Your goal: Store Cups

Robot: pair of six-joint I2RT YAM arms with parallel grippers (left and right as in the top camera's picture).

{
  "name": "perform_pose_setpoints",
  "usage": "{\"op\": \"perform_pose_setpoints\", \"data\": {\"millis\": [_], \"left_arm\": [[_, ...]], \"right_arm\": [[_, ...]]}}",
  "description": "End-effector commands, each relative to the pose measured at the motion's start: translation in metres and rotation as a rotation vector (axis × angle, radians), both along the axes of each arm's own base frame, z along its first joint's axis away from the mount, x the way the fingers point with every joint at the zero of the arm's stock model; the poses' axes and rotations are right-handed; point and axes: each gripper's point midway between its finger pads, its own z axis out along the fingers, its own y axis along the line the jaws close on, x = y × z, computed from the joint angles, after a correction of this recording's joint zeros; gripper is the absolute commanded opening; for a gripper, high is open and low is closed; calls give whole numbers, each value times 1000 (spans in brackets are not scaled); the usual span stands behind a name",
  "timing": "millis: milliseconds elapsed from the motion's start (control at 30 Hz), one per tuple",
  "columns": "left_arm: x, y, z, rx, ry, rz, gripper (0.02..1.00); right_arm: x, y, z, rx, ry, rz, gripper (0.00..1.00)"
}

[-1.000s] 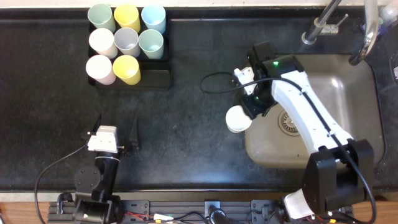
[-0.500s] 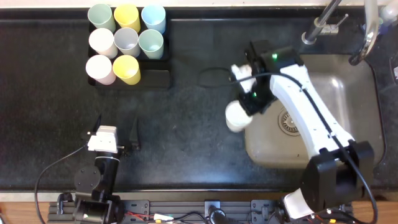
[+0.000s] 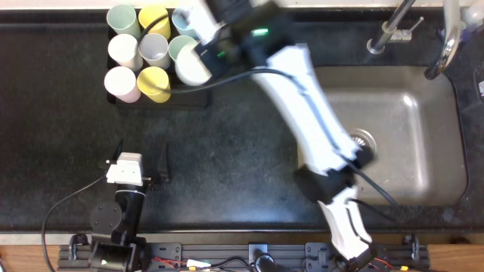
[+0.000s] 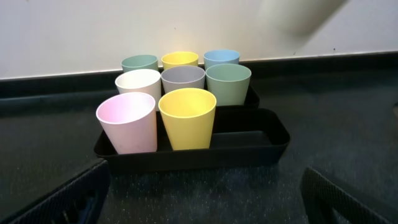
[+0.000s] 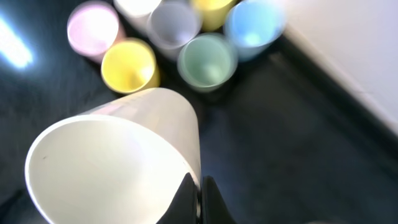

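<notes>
Gripping the white cup (image 3: 193,66), your right gripper (image 3: 209,50) holds it tilted in the air at the 3 o'clock side of the stored cups (image 3: 154,50) in the black tray (image 3: 193,98) (free slot at its 5 o'clock corner). Your left gripper (image 3: 142,159) hovers at 7 o'clock above the counter (image 3: 249,151), jaws apart.

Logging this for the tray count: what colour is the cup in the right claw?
The cup is white, best seen in the right wrist view.
</notes>
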Motion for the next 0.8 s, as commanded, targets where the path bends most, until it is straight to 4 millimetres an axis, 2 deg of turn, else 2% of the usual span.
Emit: {"op": "perform_pose_setpoints", "data": {"millis": [33, 167, 500, 800], "left_arm": [[0, 0, 1, 14, -7, -5, 1000], [0, 0, 1, 14, -7, -5, 1000], [0, 0, 1, 14, -7, -5, 998], [0, 0, 1, 14, -7, -5, 1000]], "right_arm": [[-4, 40, -31, -17, 19, 52, 42], [-5, 43, -40, -30, 33, 57, 42], [9, 31, -61, -79, 49, 17, 42], [6, 28, -86, -121, 95, 16, 47]]}}
